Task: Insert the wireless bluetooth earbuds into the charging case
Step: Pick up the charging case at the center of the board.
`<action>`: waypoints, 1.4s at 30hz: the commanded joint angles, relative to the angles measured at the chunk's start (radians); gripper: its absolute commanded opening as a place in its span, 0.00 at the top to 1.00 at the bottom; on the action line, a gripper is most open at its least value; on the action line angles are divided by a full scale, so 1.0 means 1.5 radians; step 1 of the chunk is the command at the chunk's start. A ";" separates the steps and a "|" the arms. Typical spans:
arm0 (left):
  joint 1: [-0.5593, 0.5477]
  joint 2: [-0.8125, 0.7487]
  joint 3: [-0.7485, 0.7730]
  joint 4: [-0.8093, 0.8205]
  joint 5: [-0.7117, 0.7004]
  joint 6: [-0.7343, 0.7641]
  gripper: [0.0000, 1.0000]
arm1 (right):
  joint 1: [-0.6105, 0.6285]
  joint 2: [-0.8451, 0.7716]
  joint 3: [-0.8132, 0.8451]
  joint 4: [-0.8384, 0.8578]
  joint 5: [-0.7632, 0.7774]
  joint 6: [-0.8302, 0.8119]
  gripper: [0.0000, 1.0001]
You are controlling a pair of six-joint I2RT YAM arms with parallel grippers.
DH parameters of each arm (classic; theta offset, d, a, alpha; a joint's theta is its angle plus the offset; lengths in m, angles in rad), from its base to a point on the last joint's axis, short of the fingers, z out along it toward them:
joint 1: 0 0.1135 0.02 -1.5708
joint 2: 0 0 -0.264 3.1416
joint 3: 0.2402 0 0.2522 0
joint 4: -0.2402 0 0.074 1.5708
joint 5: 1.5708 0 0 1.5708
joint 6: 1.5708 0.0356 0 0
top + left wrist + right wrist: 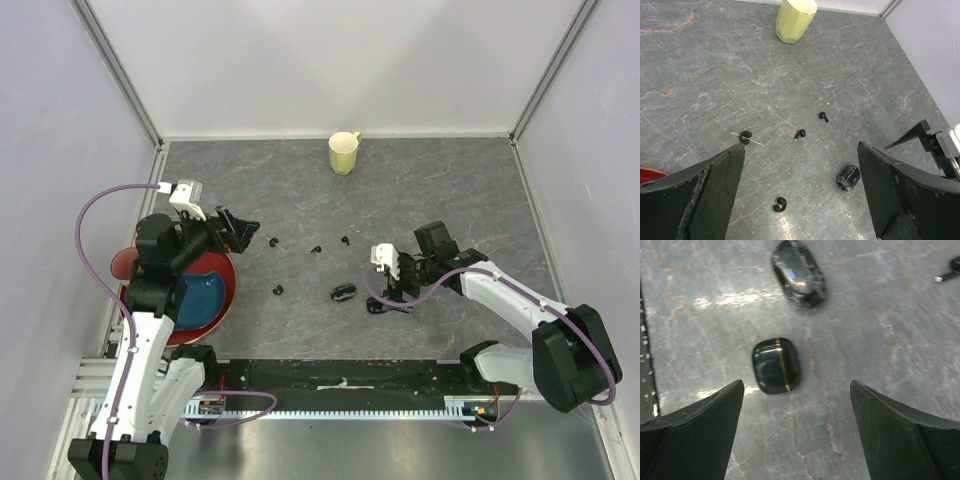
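I read left gripper (800, 172) and right gripper (797, 435) both spread wide, empty. Four tiny black comma-shaped earbuds (800, 133) lie scattered on grey marbled tabletop (715, 75). Right gripper hangs over small black gold-seamed case (776, 365); glossy black oval case (799, 274) near it.

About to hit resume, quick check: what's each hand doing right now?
Left hand: open, empty.
Right hand: open, empty; a black case lies just ahead of it.
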 commanded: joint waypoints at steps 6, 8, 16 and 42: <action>0.009 -0.004 0.000 -0.002 0.022 -0.005 0.00 | 0.102 -0.019 0.029 -0.082 0.023 -0.034 0.09; 0.010 -0.004 -0.002 -0.002 0.022 -0.005 0.00 | 0.108 -0.002 0.029 -0.082 0.042 -0.030 0.10; 0.010 -0.012 -0.005 -0.007 0.016 -0.002 0.00 | 0.124 0.022 0.018 -0.044 0.086 -0.010 0.16; 0.015 -0.013 -0.008 -0.009 0.009 -0.003 0.00 | 0.124 0.108 0.000 0.024 0.089 -0.015 0.27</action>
